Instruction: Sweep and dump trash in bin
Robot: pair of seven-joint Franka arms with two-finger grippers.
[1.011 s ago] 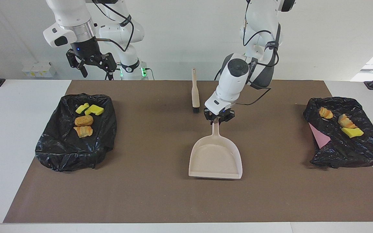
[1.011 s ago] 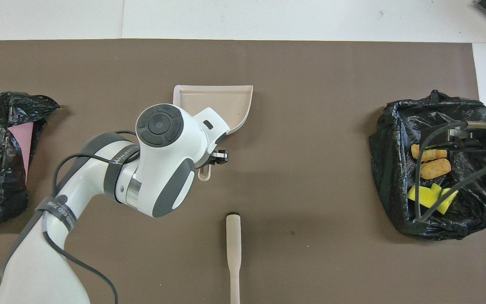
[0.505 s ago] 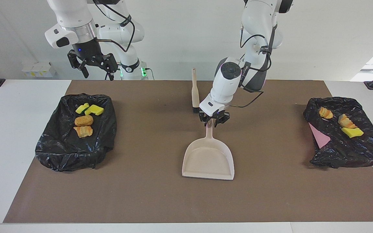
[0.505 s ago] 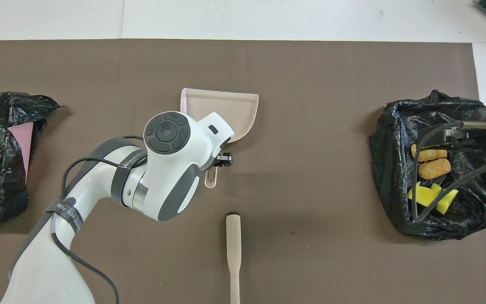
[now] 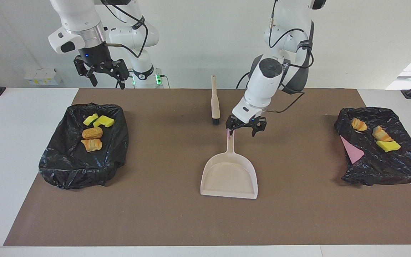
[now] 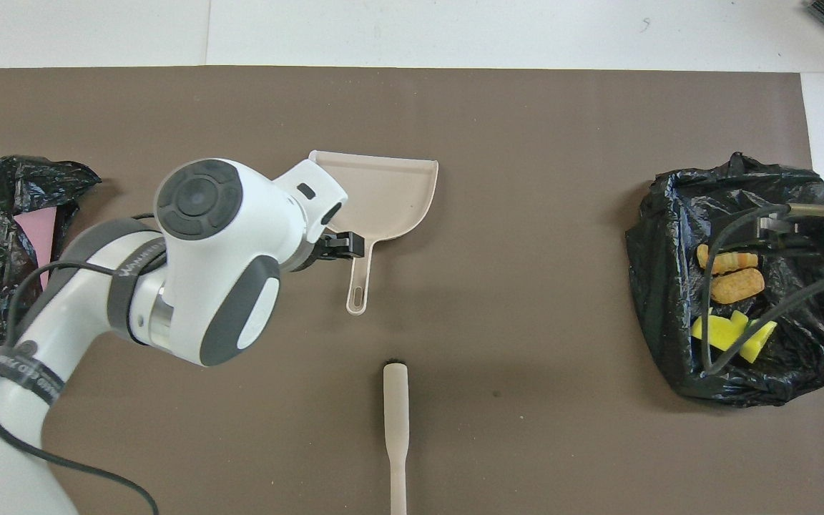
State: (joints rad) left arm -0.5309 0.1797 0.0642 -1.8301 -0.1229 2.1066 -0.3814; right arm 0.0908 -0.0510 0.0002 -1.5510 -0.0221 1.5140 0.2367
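Observation:
The beige dustpan [image 5: 228, 176] lies flat on the brown mat [image 5: 162, 214], its handle [image 6: 359, 286] pointing toward the robots. My left gripper [image 5: 243, 130] hovers open just over the handle's end, holding nothing; one fingertip [image 6: 346, 244] shows beside the handle from above. Trash lies in two black bag-lined bins. The bin [image 5: 66, 167] at the right arm's end holds yellow sponge bits [image 5: 99, 120] and bread chunks [image 5: 92, 133]. The bin [image 5: 387, 167] at the left arm's end holds bread chunks [image 5: 359, 124] and a yellow sponge bit [image 5: 388, 145]. My right gripper [image 5: 102, 73] waits open, raised near its bin.
The beige brush [image 5: 214, 101] lies on the mat between the dustpan's handle and the robots, bristles toward the dustpan. A pink sheet [image 5: 351, 150] pokes out of the bin at the left arm's end. White table [image 5: 13, 142] borders the mat.
My left gripper has opened and let go of the dustpan's handle, then shifted toward the left arm's end. The dustpan slid slightly toward the right arm's end and now rests.

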